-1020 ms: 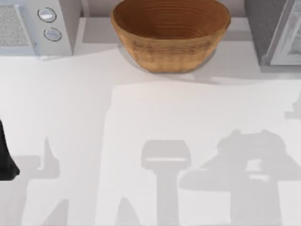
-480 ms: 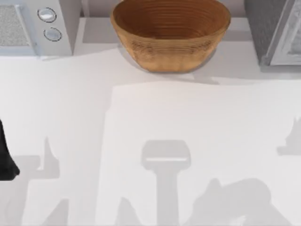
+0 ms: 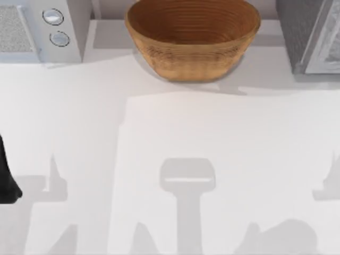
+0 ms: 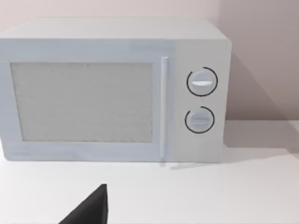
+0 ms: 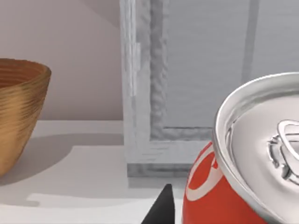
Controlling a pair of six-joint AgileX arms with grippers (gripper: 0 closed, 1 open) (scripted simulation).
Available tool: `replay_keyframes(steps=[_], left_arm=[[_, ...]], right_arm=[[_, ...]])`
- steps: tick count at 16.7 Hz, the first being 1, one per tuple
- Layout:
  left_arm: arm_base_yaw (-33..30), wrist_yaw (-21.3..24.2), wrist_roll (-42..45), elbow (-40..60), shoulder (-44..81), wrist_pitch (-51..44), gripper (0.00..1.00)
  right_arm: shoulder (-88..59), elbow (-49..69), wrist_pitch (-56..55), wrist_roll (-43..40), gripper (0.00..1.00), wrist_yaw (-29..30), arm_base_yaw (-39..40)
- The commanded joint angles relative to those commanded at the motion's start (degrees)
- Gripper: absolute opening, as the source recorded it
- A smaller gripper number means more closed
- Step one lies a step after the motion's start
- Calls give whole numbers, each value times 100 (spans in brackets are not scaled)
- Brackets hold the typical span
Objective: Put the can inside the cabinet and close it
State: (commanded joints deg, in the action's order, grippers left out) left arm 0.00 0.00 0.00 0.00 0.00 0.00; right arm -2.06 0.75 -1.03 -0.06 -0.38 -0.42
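Observation:
A red can (image 5: 210,196) with a silver top and pull tab looms close in the right wrist view. My right gripper (image 5: 196,212) is shut on the can, and one black fingertip (image 5: 161,207) lies against its side. Beyond the can stands the grey cabinet (image 5: 187,79), its framed front panel facing this camera. From the top view the cabinet (image 3: 311,37) sits at the table's far right corner. My left arm (image 3: 6,178) is parked at the table's left edge, and a black part of my left gripper (image 4: 88,210) points at the microwave.
A woven brown basket (image 3: 192,37) stands at the back middle of the table, its rim also showing as basket (image 5: 21,107) left of the cabinet. A white microwave (image 3: 40,29) with two dials fills the far left corner.
The right arm's shadow on the table has slid toward the front edge and shrunk at the right. The left arm has not moved.

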Motion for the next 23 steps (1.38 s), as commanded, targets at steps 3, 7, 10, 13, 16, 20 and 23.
replay_keyframes(steps=[3,7,10,13,16,20,23], left_arm=[[0,0,0,0,0,0,100],[0,0,0,0,0,0,100],[0,0,0,0,0,0,100],[0,0,0,0,0,0,100],[0,0,0,0,0,0,100],[0,0,0,0,0,0,100],[0,0,0,0,0,0,100]], right_arm=[[206,-75,102,6,0,38,42],[183,-60,93,15,0,29,25],[50,115,136,16,0,49,43],[-467,796,300,23,0,126,116],[-1284,1871,560,32,0,249,231],[-2672,3699,1002,49,0,457,427],[-3816,5205,1366,62,0,628,588]])
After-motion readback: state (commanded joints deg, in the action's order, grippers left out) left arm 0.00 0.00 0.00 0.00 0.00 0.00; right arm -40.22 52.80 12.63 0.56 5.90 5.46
